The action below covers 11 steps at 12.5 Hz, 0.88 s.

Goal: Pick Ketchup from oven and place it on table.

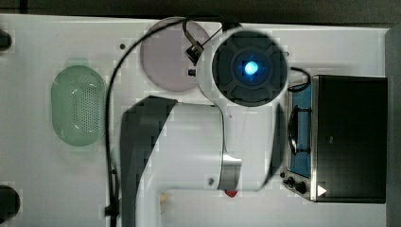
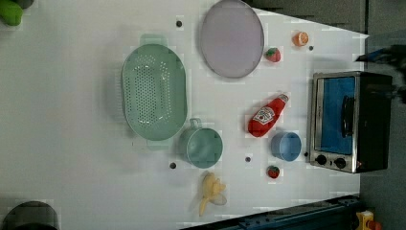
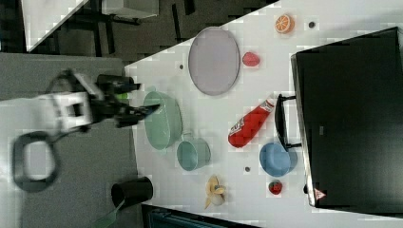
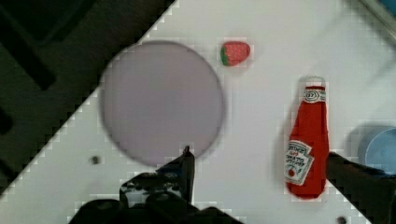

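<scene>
The ketchup (image 2: 266, 116) already lies on its side on the tabletop (image 2: 72, 158), just beside the closed oven (image 2: 347, 122). The tool (image 4: 257, 163) hangs above it, spread wide and empty, so little seems left.

The ketchup (image 4: 306, 140) bottle looks like smooth, glossy red plastic with a paper-like label. The oven (image 2: 348, 122) has a matt black body, a shiny metal frame and glass door. The table (image 2: 72, 143) is smooth white.

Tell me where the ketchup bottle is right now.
In the left view, the ketchup lies on its side on the table, just left of the oven, above the blue cup and below the purple plate.
</scene>
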Each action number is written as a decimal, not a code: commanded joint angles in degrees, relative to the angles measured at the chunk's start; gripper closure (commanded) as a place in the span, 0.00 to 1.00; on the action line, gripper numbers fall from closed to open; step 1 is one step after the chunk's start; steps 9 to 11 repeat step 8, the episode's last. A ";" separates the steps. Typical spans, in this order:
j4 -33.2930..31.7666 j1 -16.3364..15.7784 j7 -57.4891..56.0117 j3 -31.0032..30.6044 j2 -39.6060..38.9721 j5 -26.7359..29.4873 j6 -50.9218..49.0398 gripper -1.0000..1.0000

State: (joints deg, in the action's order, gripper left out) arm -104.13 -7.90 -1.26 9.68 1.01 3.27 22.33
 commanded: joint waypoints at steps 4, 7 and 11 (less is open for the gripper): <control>11.06 -0.42 0.91 0.59 -0.66 0.24 -16.84 0.00; 14.76 -0.35 0.91 0.67 -0.64 -3.15 -23.39 0.00; 15.14 -0.45 0.91 0.45 -0.66 -3.16 -24.68 0.00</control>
